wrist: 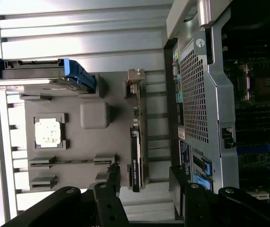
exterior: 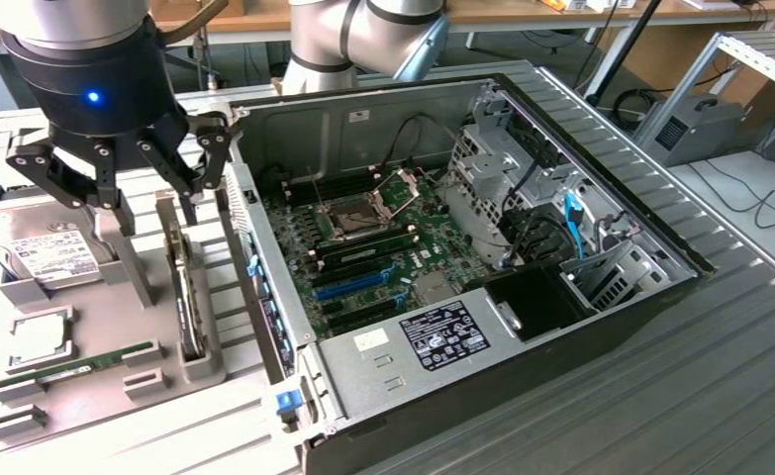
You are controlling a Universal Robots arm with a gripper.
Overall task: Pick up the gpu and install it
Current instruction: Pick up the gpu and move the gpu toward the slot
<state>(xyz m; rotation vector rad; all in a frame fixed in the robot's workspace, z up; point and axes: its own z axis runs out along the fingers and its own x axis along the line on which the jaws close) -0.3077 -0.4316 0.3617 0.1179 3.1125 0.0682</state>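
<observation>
The open computer case point(exterior: 347, 124) lies on the slatted table point(exterior: 704, 376) with its motherboard point(exterior: 360, 237) bared, and just beside it, on the exterior view's left, sits a grey holder tray point(exterior: 97, 307). The gripper point(exterior: 149, 203) hangs above that tray with its jaws spread wide and nothing between them. Below it the gpu point(exterior: 186, 297) stands on edge in a slot of the tray, on the side nearest the case, with the hard drive point(exterior: 50, 252) and the memory stick point(exterior: 77, 368) in other slots, apart from it.

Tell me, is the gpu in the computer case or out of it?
Out. The gpu stands on edge in the grey holder tray beside the open case, with the open claw above it.
</observation>
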